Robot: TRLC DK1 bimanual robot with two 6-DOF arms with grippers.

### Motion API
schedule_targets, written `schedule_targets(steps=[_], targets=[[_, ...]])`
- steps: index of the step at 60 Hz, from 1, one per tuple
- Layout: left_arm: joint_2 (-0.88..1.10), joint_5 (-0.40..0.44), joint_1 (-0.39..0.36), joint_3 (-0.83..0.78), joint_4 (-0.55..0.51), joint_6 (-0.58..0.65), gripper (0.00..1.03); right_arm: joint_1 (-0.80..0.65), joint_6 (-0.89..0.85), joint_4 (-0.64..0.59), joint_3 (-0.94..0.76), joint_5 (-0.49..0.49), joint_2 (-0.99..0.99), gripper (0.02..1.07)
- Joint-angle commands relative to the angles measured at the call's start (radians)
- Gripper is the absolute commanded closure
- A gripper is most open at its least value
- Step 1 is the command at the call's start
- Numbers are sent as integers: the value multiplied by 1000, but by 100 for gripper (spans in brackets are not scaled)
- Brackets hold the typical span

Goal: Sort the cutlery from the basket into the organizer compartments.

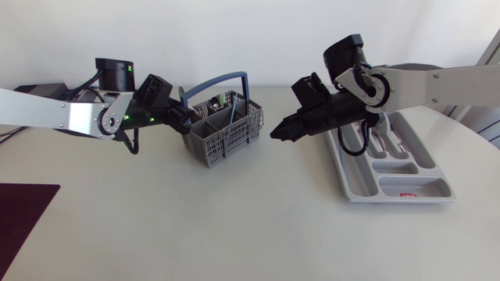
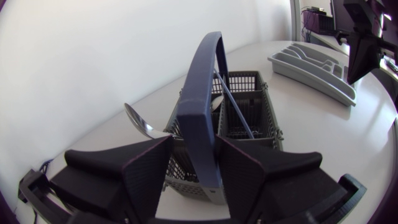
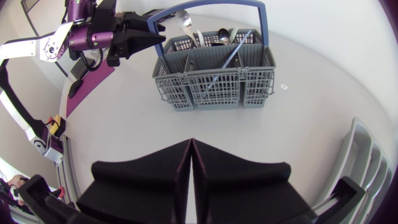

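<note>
The grey plastic basket [image 1: 224, 134] with a blue arched handle [image 1: 226, 78] stands left of the table's middle. It holds spoons [image 3: 183, 22] and a thin blue stick [image 3: 227, 59]. My left gripper [image 1: 194, 117] is at the basket's left end, open. In the left wrist view the handle's [image 2: 202, 93] end lies between its fingers [image 2: 146, 171]. My right gripper [image 1: 275, 134] hovers between the basket and the grey organizer [image 1: 406, 187], pointing at the basket. It is shut and holds nothing [image 3: 191, 142].
The organizer [image 2: 311, 65] lies at the right of the table, partly under my right arm. A dark purple mat [image 1: 23, 218] covers the front left corner. Bare tabletop lies in front of the basket.
</note>
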Motion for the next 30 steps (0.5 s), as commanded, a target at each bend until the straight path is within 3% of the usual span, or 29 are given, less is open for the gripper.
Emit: schedule_targets(steps=[1,12,30], targets=[[30,25,11,41,-15,-42,72,7,-7,6,-26,3,-19,101],[10,64,11,29,-36,-61,97,6,-8,3,-35,5,-33,101],[-139,118,11,-109,-79,-49,100,7,-7,1,-47,5,-57,101]])
